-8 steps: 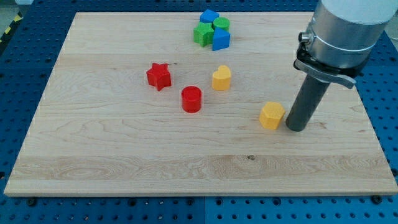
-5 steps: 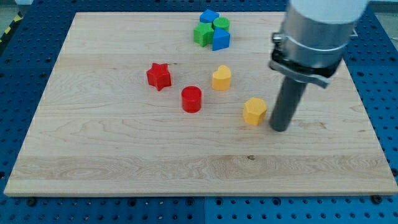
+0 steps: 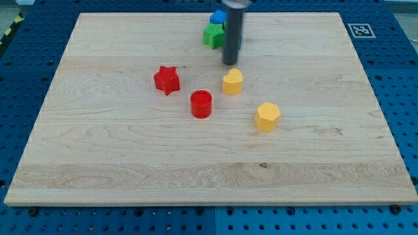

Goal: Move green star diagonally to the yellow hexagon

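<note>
setting: pale wooden board (image 3: 98, 163) on a blue pegboard bench, a handful of small coloured blocks scattered on it.
green star (image 3: 211, 36): near the view's top, centre, at the left of a tight cluster; its right side is hidden behind the rod.
how it should handle: looks like a small, light, rigid block, likely to slide easily on smooth wood; the points may make it spin if nudged off-centre, so a push through its middle seems best.
where to push: judging by the goal, from its upper-left side, driving it down and to the view's right.
neighbours: a blue block (image 3: 218, 16) just above it; anything else in the cluster is covered by the rod.
my tip (image 3: 230, 62): below the cluster, just above the yellow heart (image 3: 232, 81); no pincer on this rig, just a plain rod.
yellow hexagon (image 3: 267, 116): well below and right of the star.
others: red star (image 3: 166, 79), red cylinder (image 3: 201, 104), left of centre.
</note>
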You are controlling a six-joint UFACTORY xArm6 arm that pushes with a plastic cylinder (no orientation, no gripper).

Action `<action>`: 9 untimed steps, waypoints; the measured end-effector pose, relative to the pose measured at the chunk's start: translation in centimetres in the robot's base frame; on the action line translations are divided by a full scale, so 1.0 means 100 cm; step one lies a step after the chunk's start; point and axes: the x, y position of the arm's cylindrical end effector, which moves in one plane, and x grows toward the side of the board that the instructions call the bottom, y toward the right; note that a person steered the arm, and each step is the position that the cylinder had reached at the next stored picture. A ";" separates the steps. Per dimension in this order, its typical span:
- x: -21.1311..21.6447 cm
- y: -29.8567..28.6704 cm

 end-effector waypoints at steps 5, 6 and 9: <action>-0.091 -0.035; -0.076 -0.034; -0.052 0.013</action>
